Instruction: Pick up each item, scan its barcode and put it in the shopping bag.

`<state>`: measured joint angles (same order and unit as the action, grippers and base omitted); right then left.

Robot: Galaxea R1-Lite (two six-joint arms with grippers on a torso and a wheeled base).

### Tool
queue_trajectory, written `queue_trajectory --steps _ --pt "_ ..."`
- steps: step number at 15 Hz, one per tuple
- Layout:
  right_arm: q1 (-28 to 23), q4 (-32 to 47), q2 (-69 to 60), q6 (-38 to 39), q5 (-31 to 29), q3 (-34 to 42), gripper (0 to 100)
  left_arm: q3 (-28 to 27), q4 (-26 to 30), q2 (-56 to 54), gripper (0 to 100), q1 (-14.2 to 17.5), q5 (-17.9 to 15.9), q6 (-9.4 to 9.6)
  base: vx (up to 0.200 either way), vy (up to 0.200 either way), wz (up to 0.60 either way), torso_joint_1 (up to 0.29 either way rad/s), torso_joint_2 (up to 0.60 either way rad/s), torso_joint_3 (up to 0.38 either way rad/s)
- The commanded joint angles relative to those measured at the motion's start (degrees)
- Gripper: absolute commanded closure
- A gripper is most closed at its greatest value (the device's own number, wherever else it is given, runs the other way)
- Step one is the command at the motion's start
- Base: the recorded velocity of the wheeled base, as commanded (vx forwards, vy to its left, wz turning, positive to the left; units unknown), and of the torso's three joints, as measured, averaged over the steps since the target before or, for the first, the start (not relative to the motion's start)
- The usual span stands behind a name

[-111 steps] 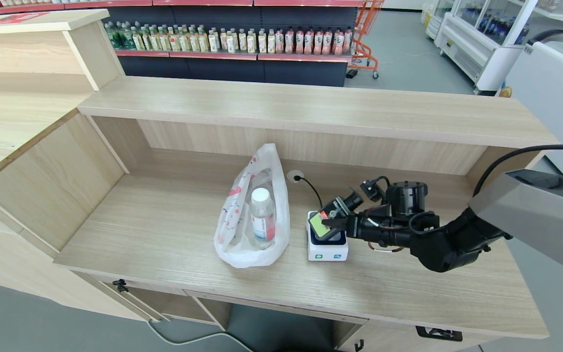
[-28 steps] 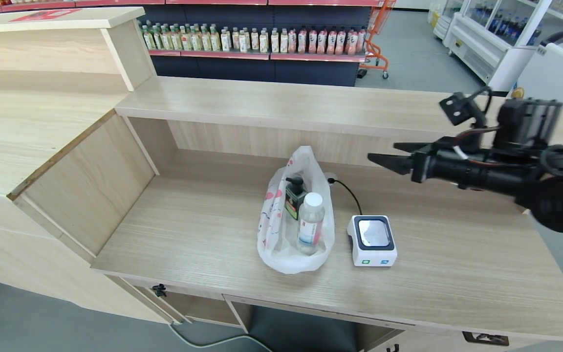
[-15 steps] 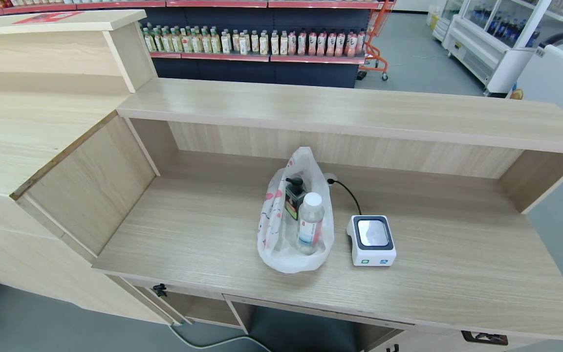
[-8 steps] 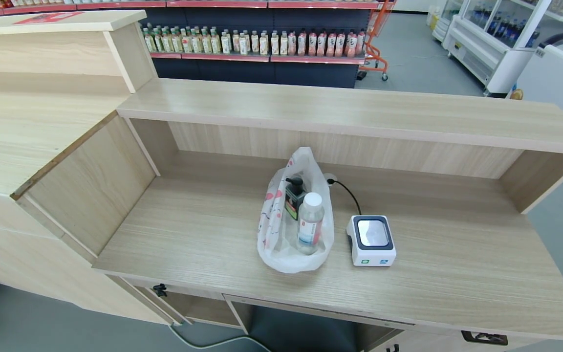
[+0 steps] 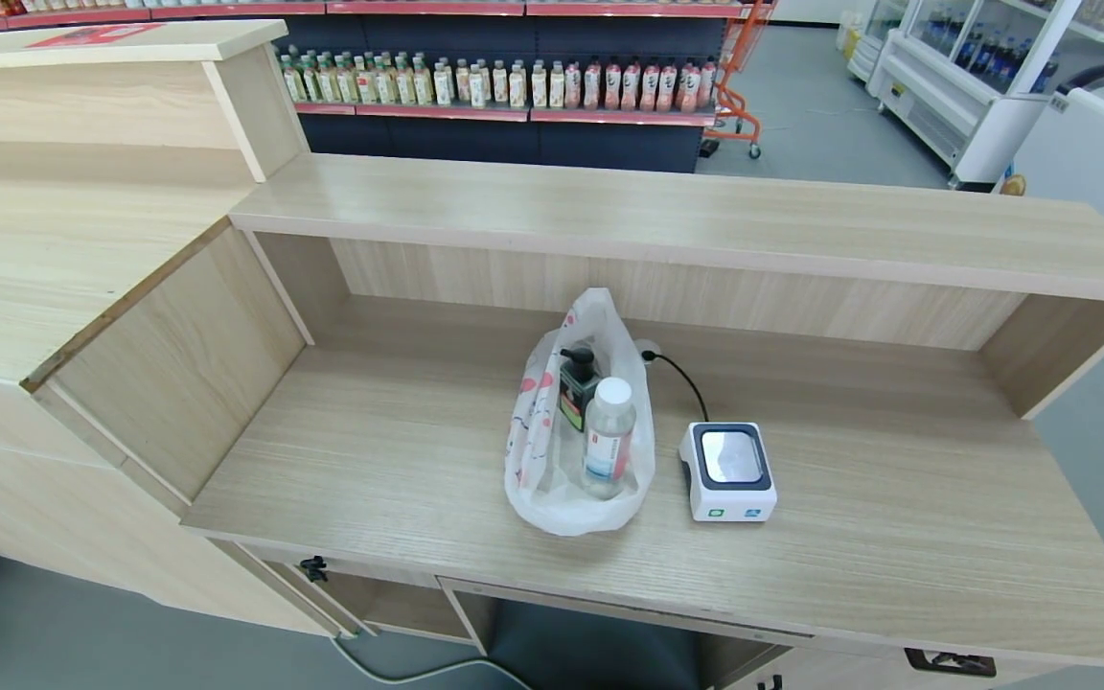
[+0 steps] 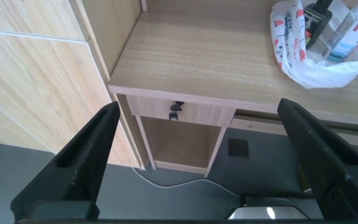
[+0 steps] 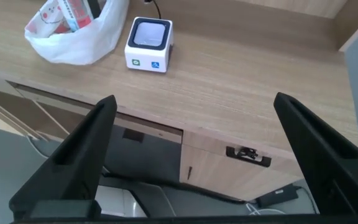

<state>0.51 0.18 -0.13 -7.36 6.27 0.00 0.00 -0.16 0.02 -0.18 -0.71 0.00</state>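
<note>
On the table (image 5: 897, 517), the shopping bag (image 5: 533, 460) holds a clear bottle (image 5: 608, 431) and a pump bottle (image 5: 575, 388), with the scanner (image 5: 728, 471) just right. The left end effector (image 6: 199, 109) and right end effector (image 7: 196, 101) are released and empty.

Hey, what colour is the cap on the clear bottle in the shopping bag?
White. The cap shows best in the head view.

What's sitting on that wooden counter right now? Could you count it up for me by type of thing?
shopping bag: 1
bottles standing inside the bag: 2, a clear bottle with a white cap and a dark pump bottle
barcode scanner, beside the bag: 1
Total: 4
</note>
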Motion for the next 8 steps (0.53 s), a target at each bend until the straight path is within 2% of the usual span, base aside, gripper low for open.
queue_trajectory --steps 1,2,8 --pt "0.02 0.08 0.31 -0.11 0.06 0.00 0 0.00 -0.02 0.06 0 0.01 0.00 0.00 0.000 0.000 0.00 0.000 0.00 0.000" --pt "0.02 0.08 0.31 -0.11 0.06 0.00 0 0.00 -0.02 0.06 0 0.01 0.00 0.00 0.000 0.000 -0.60 0.002 0.00 0.002" --pt "0.02 0.17 0.22 0.16 -0.03 0.00 0 0.00 -0.02 0.06 0 -0.08 0.00 0.00 0.000 0.000 0.00 0.000 0.00 0.000"
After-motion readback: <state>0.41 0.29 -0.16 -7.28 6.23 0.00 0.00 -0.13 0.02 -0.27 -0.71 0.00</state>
